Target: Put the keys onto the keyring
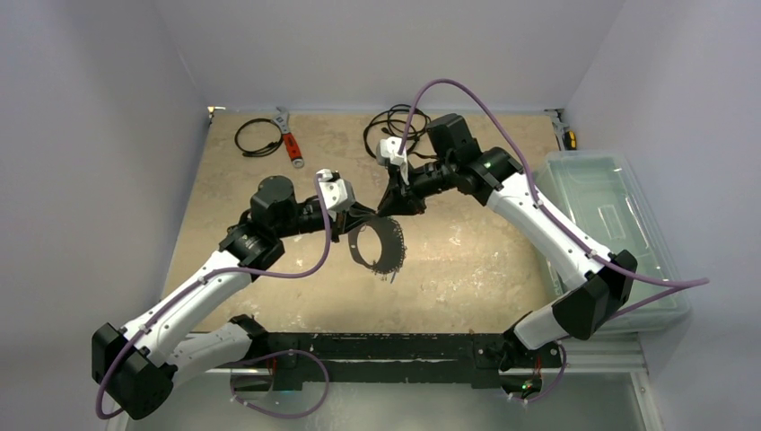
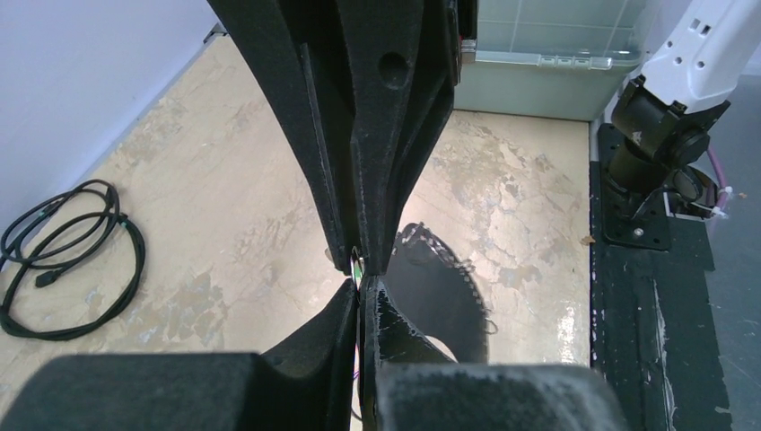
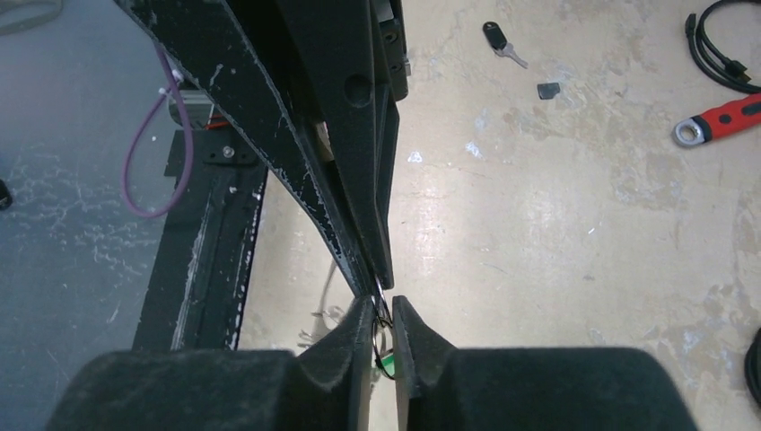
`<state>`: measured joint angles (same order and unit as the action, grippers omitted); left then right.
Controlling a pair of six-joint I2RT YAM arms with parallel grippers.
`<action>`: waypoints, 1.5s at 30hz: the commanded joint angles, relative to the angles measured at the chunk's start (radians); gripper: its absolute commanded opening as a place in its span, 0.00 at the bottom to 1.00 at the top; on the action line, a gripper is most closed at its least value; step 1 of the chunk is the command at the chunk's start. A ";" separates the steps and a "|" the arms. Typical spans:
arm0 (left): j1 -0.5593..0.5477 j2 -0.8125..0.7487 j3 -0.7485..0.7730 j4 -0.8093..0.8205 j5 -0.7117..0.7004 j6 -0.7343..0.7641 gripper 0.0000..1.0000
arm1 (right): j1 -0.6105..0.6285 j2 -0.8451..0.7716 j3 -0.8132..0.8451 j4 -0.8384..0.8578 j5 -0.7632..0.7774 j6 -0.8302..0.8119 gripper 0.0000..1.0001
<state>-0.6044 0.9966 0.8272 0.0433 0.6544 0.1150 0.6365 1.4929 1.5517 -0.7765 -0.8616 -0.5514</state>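
Both grippers meet nose to nose above the middle of the table. My left gripper [image 1: 366, 215] [image 2: 368, 280] is shut on the thin silvery edge of the keyring [image 1: 357, 248], which hangs below the tips and shows as a dark ring above the table. My right gripper [image 1: 389, 208] [image 3: 384, 310] is pinched, with a hairline gap, on a small wire loop carrying a green-tagged key [image 3: 389, 362]. A glimpse of that green tag [image 2: 360, 269] shows where the tips touch. A dark-tagged key [image 3: 499, 38] lies loose on the table.
A red-handled wrench [image 1: 289, 144] [image 3: 718, 121] and black coiled cables [image 1: 258, 138] [image 1: 395, 126] [image 2: 63, 260] lie at the back. A clear plastic bin [image 1: 619, 224] stands at the right edge. A small dark scrap [image 3: 548, 90] lies near the loose key.
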 commanded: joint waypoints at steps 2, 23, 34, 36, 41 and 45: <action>-0.003 -0.040 0.011 0.078 -0.053 -0.020 0.00 | 0.005 -0.091 -0.043 0.159 0.005 0.065 0.38; -0.003 -0.107 -0.021 0.131 -0.039 -0.047 0.00 | -0.073 -0.163 -0.137 0.350 -0.158 0.155 0.44; -0.003 -0.104 -0.028 0.136 -0.062 -0.051 0.00 | -0.073 -0.098 -0.136 0.324 -0.165 0.141 0.42; -0.003 -0.102 -0.029 0.139 -0.065 -0.052 0.00 | -0.071 -0.093 -0.147 0.345 -0.184 0.143 0.42; -0.002 -0.096 -0.031 0.148 -0.071 -0.055 0.00 | -0.070 -0.084 -0.197 0.463 -0.231 0.210 0.40; -0.003 -0.095 -0.030 0.149 -0.080 -0.057 0.00 | -0.050 -0.062 -0.185 0.475 -0.241 0.218 0.38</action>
<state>-0.6044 0.9131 0.7963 0.1143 0.5900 0.0818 0.5705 1.4143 1.3628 -0.3668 -1.0561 -0.3626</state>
